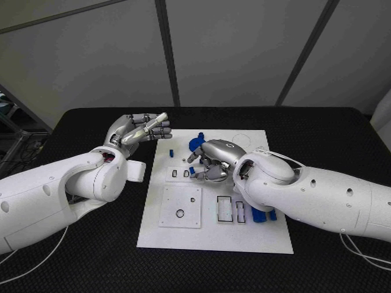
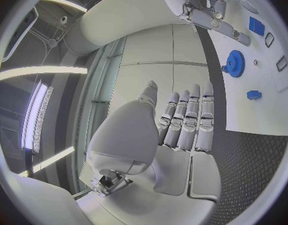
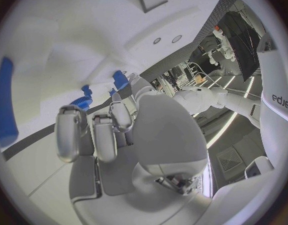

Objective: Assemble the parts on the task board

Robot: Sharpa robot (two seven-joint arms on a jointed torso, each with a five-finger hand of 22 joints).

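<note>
The task board, the white plate, lies in the middle of the black table, and both hands are up at its far half. The right hand hangs low over the board's middle, fingers curled downward; whether it grips anything I cannot tell, since the hand itself hides what is under it. Just beyond it, toward the board's far edge, stands the blue gear, and the left wrist view shows the toothed disc clearly. A small blue block sits beside the gear, toward the board's left edge, and is plain from the left wrist too.

The left hand floats off the board's far left corner, over bare table, fingers straight and side by side, thumb apart, holding nothing. It touches no part.

Near the board's right edge, tucked against the right forearm, lie two blue pieces, partly hidden by the arm. Beside them are two narrow rectangular slots, and further left a square raised plate with two round holes in it.

Room for moving: the board's near edge is uncovered, and wide black table runs on every side of it.
</note>
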